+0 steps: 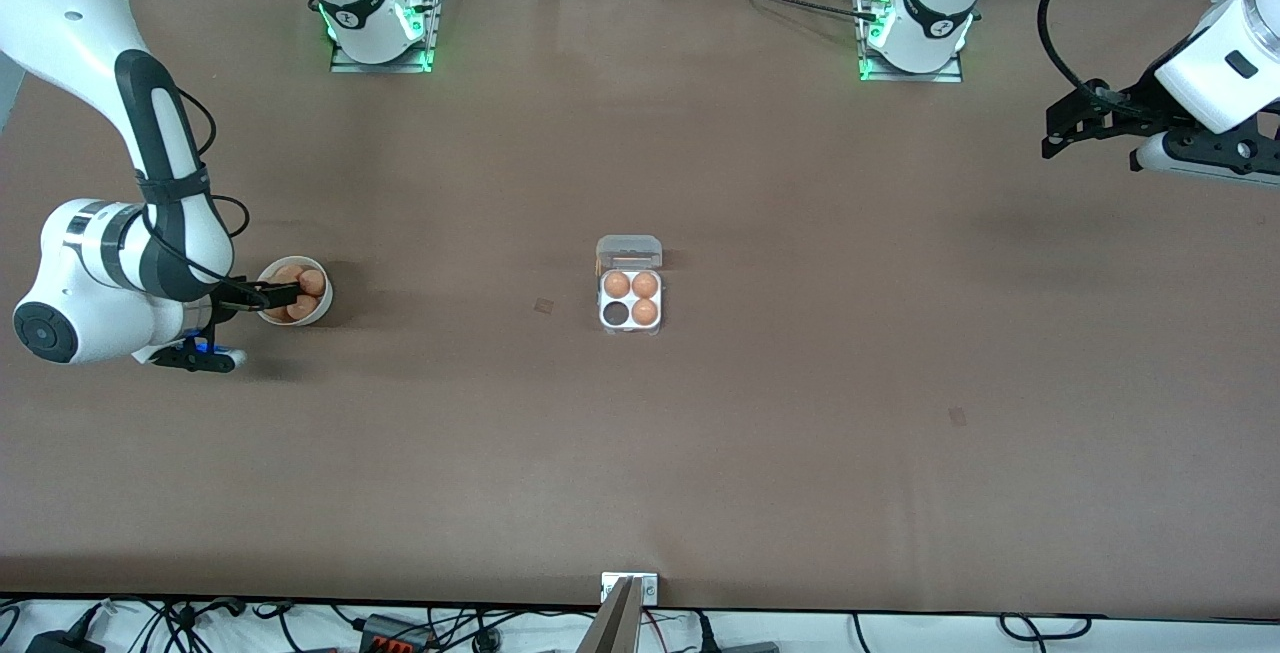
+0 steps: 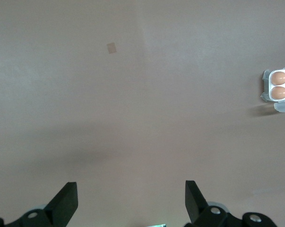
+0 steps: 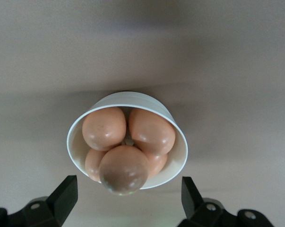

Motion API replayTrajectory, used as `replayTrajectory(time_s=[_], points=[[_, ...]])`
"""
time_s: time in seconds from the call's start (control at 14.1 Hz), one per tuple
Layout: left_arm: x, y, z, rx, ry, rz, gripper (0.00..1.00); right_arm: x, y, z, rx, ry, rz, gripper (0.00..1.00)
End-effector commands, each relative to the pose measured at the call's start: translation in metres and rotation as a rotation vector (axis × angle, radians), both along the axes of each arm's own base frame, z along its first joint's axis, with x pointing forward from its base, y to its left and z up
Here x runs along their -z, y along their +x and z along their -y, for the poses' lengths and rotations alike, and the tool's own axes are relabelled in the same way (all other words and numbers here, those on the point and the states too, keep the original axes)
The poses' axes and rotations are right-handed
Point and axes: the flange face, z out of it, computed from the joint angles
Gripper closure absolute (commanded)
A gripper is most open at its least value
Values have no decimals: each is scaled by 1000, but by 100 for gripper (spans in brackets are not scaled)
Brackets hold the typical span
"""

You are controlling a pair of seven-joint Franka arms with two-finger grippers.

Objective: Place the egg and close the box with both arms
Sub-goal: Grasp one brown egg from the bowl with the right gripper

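Note:
The box [image 1: 630, 299] lies mid-table with its clear lid [image 1: 629, 251] open. Its white tray holds three orange-brown eggs, and one cell [image 1: 613, 313] is empty. A round white bowl [image 1: 322, 305] near the right arm's end holds several eggs, one egg [image 3: 124, 169] on top of the pile. My right gripper [image 1: 268, 299] is open and empty at the bowl's rim [image 3: 133, 97], its fingers [image 3: 66, 195] spread wide and apart from the eggs. My left gripper [image 1: 1065, 128] is open and empty, high over bare table at the left arm's end. Part of the box [image 2: 276, 85] shows in the left wrist view.
A small dark patch [image 1: 543, 306] marks the table between bowl and box. Another patch [image 1: 957, 416] lies nearer the front camera toward the left arm's end. A metal bracket [image 1: 629, 588] sits at the table's front edge.

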Motion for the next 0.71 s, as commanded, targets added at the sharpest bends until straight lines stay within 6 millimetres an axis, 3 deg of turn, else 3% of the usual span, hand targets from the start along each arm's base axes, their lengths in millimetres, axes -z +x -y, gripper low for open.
replayTrajectory(time_s=[0.0,0.64], points=[[-6,4,-3,10,12,-4,0,3,-1,1,18,14,2,12],[-5,5,-1,13,10,-4,0,15,-3,0,18,15,-16,25]])
